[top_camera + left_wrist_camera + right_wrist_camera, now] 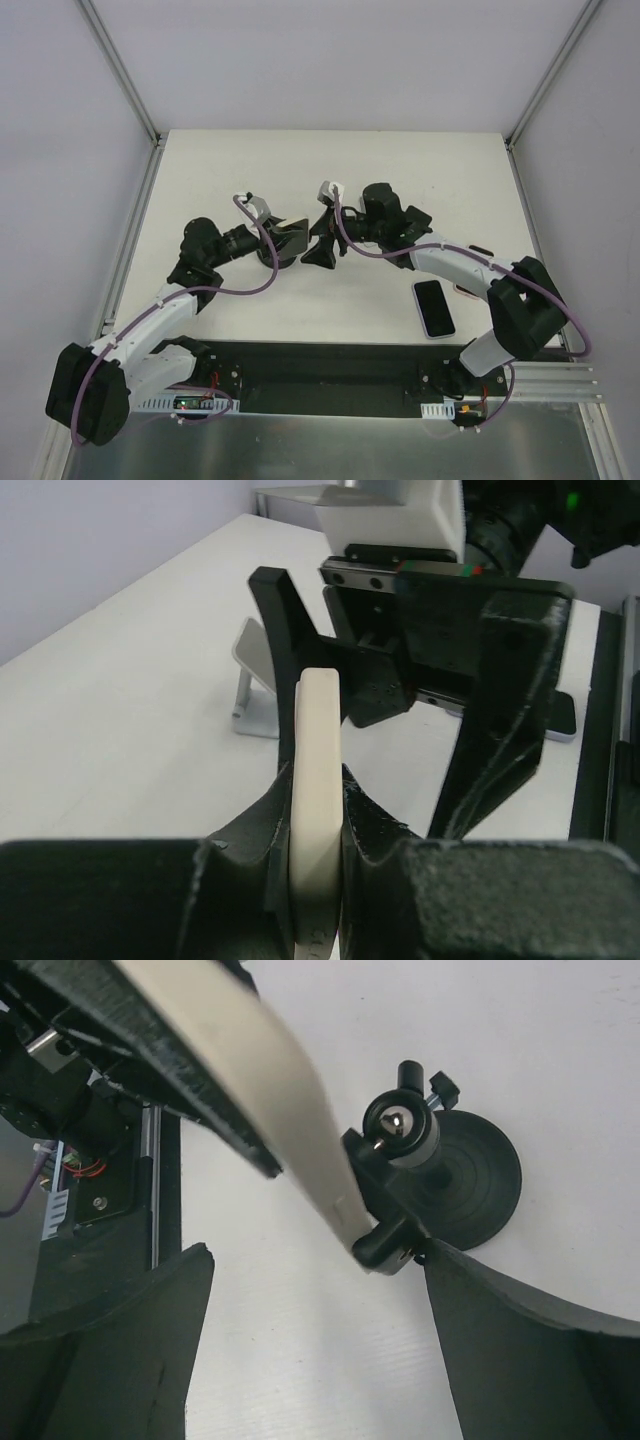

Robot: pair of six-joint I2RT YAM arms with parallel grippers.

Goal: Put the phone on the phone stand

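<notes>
Clamping the phone is the left pincer (318,790).

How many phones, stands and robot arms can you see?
Phones: 3, two phones lying flat, and one in the left pincer.
Stands: 2, the phone stand with a round black base, and a grey metal stand.
Robot arms: 2, the left arm and the right arm.
Total: 7.
</notes>
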